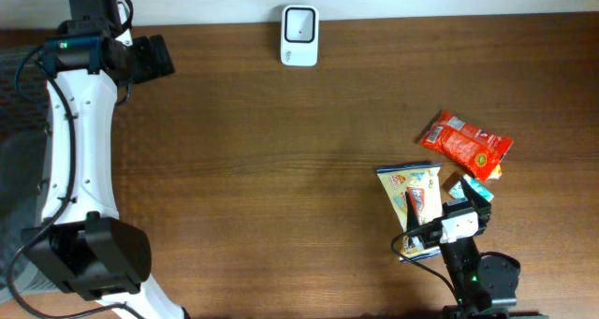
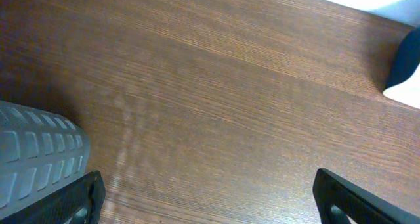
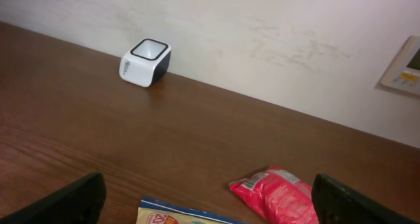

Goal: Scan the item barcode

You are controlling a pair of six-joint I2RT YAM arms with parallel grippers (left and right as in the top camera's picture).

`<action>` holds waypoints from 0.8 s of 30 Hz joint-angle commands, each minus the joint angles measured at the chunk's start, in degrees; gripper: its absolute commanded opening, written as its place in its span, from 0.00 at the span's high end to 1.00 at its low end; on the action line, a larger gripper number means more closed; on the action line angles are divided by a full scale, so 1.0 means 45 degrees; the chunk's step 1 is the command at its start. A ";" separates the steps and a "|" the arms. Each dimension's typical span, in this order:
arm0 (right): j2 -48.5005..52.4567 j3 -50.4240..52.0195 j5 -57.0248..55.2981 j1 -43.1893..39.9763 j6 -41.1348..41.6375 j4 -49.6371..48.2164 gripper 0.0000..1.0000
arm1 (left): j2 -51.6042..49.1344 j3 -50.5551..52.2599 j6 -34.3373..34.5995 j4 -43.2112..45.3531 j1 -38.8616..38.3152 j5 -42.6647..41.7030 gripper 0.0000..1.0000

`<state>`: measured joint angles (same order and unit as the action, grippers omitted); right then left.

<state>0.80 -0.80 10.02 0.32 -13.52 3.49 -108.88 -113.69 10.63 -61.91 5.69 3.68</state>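
Note:
The white barcode scanner (image 1: 299,23) stands at the table's far edge, and in the right wrist view this scanner (image 3: 146,62) is far off to the left. A red snack packet (image 1: 465,143) lies at the right, with a yellow and blue packet (image 1: 415,202) just below it. My right gripper (image 1: 447,213) is open over the near end of the yellow packet (image 3: 177,214), and the red packet (image 3: 275,194) lies ahead between its fingers. My left gripper (image 1: 165,57) is open at the far left, well away from the items. Bare wood shows between the left gripper's (image 2: 210,211) fingers.
A small teal and orange item (image 1: 471,184) lies between the two packets. A grey ribbed part (image 2: 39,152) fills the left wrist view's left side. On the wall at the right hangs a panel (image 3: 405,67). The wooden table (image 1: 281,169) stretches between the arms.

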 commanded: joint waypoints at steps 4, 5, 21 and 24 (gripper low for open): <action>-0.0131 0.0107 -0.0029 0.0034 0.0097 0.0034 0.01 | -0.0068 -0.0199 0.0146 -0.0393 0.0024 0.0146 0.01; -0.0131 0.0107 -0.0029 0.0034 0.0097 0.0034 0.01 | -0.0068 -0.0199 0.0151 -0.0534 0.0024 0.0141 0.01; -0.0131 0.0107 -0.0029 0.0034 0.0102 0.0034 0.01 | 0.5673 0.4750 -0.3351 0.3084 0.0024 -0.1209 0.01; -0.0131 0.0107 -0.0029 0.0034 0.0097 0.0034 0.01 | 0.8126 0.8612 -0.3356 0.5785 0.0024 -0.1258 0.01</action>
<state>0.80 -0.80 10.04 0.32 -13.50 3.49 -80.88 -90.17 -2.92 -42.24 5.69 -0.91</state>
